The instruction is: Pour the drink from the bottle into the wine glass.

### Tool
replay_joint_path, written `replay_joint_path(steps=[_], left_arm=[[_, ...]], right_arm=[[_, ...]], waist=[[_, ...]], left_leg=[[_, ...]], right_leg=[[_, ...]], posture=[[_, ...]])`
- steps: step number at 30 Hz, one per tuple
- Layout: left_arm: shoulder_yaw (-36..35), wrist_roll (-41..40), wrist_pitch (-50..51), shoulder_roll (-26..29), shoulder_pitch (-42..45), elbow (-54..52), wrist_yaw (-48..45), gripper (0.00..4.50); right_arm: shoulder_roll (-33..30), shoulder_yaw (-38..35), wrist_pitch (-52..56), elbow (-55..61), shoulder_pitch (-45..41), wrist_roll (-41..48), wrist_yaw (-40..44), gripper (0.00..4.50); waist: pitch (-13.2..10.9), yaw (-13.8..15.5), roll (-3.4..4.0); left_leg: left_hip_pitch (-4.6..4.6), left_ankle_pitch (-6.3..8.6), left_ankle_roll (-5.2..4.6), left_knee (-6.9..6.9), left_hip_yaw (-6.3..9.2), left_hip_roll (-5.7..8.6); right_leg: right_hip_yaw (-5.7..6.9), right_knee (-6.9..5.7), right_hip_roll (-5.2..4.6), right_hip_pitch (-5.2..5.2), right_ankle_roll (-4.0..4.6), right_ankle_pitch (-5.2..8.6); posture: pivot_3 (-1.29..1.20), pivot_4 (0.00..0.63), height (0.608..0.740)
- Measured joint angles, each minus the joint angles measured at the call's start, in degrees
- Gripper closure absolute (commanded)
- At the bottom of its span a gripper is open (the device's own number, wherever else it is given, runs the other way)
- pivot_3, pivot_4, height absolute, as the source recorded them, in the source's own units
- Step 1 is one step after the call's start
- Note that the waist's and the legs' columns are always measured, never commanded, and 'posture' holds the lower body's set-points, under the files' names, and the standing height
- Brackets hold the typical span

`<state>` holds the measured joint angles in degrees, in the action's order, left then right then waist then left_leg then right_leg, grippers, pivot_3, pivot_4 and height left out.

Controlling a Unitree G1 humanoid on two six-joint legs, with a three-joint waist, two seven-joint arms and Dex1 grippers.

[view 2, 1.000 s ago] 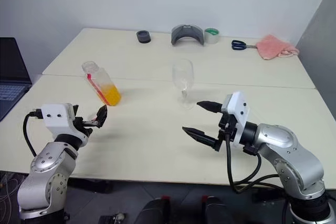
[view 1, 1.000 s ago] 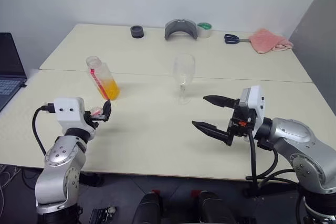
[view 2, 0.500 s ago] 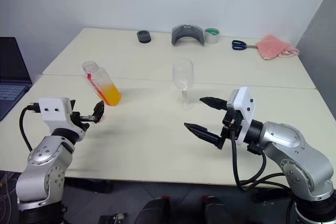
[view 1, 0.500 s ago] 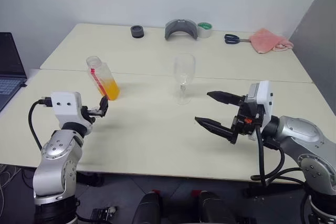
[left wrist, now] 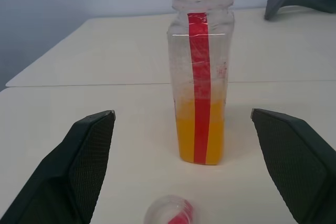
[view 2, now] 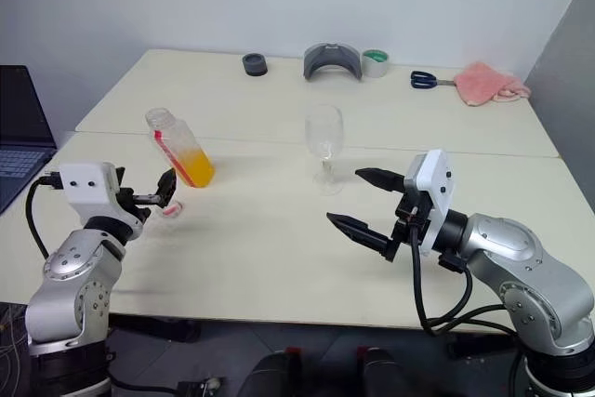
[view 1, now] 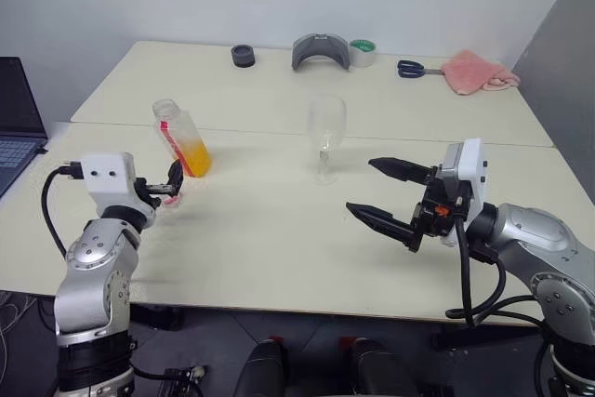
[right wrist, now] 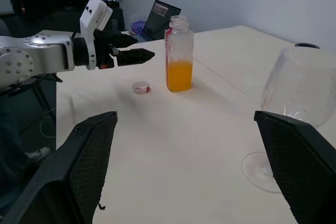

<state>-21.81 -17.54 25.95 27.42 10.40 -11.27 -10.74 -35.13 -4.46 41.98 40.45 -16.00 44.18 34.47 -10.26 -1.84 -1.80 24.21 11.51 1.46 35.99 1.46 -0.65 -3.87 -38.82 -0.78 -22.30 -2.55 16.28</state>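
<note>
The left gripper [view 2: 165, 183] is open, and the cap [view 2: 171, 209] lies on the table [view 2: 279, 248].

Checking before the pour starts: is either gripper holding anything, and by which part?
Nothing is held. The left gripper is open facing the bottle; the right gripper is open beside the wine glass.

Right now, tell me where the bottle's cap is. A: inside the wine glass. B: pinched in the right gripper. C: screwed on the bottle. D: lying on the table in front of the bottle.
D: the bottle stands with its neck open, and the small red-and-white cap lies on the table just in front of it, below the open fingers of the left gripper.
</note>
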Motion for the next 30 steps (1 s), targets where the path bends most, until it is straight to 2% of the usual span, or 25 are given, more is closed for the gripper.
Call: replay_joint_path(steps=[12, 30], left_arm=[[0.1, -0.07, -3.06, 1.84, 5.57, 8.8, -4.94, 0.0], [1.48, 1.84, -7.89, 2.54, 12.15, 18.33, -7.57, 0.0]], right_arm=[[-0.95, -0.34, 1.09, -0.01, -1.12, 4.26, -0.91, 0.05], [-2.39, -1.19, 2.71, -0.01, -1.45, 7.65, -3.37, 0.05]], waist=[[0.0, 0.02, -0.01], [-0.01, 0.02, -0.01]], left_leg=[[0.03, 0.0, 0.0, 0.0, 0.02, 0.0], [0.05, 0.0, 0.0, 0.0, 0.03, -0.01]], right_leg=[[0.06, 0.01, -0.01, 0.0, 0.06, -0.04], [0.08, 0.01, -0.02, -0.01, 0.06, -0.05]], posture=[[0.0, 0.15, 0.74], [0.0, 0.15, 0.74]])
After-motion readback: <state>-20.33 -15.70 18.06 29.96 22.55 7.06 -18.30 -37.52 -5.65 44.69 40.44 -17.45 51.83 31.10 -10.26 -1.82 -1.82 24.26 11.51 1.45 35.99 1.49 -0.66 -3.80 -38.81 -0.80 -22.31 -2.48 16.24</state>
